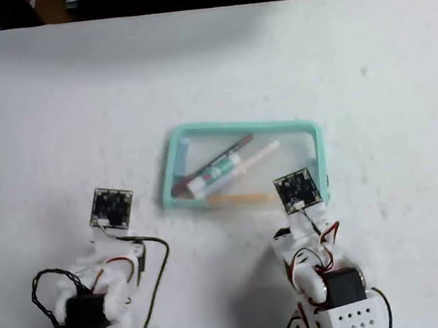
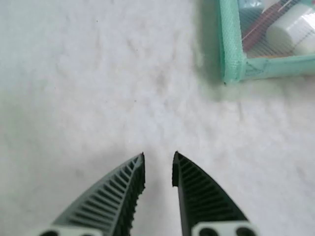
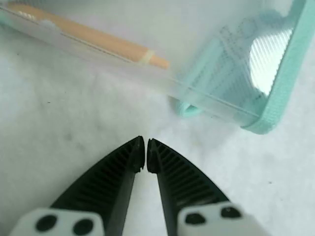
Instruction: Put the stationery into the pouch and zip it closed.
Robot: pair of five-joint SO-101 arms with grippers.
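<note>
Just beyond right pincer, tips together, pouch, left pincer slightly apart, near its corner

pouch: mint-green trim, clear panel, fine mesh
pencil: tan wood
marker: white
pen: dark red
table: white
left gripper: dark, ribbed
right gripper: black, ribbed
</note>
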